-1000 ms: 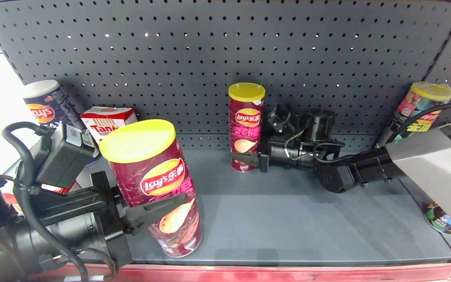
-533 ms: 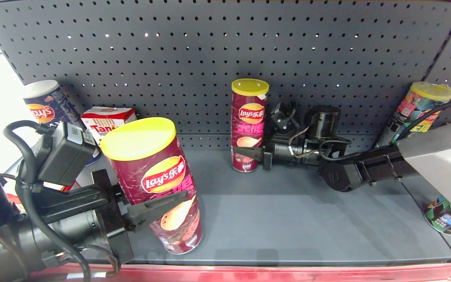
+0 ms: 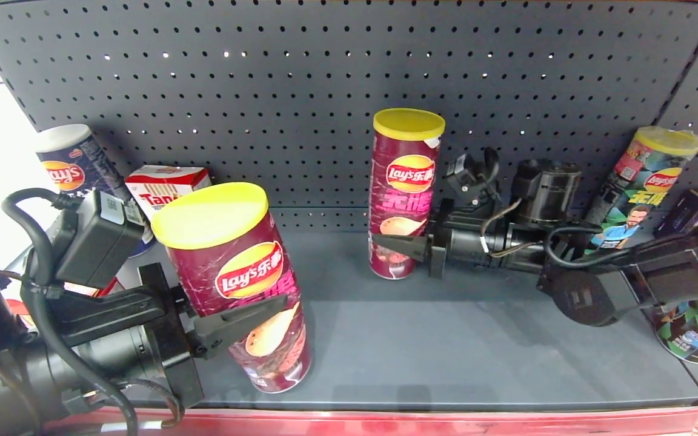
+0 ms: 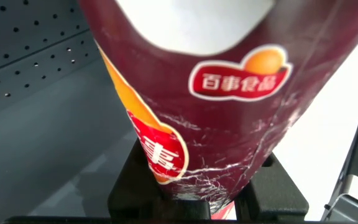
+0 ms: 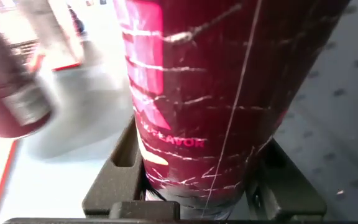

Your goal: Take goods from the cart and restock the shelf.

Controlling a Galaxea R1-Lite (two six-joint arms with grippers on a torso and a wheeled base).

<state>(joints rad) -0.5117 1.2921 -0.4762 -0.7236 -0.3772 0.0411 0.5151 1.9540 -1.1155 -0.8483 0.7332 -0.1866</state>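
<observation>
Two maroon chip cans with yellow lids are in my grippers, the right one lifted off the grey shelf (image 3: 446,339). My left gripper (image 3: 228,321) is shut on the near can (image 3: 234,284) at the shelf's front left; that can (image 4: 216,106) leans slightly. My right gripper (image 3: 400,245) is shut on the second can (image 3: 402,191), upright near the pegboard at the shelf's middle, and the same can (image 5: 222,93) rises between the right gripper's black jaws.
A dark blue chip can (image 3: 73,163) and a red-and-white box (image 3: 164,188) stand at the back left. A green-and-blue chip can (image 3: 646,175) leans at the back right, another can (image 3: 697,330) lies lower right. A red strip (image 3: 385,421) edges the shelf front.
My right arm has carried its can to the right and a little toward the front. The left gripper and its can have barely moved.
</observation>
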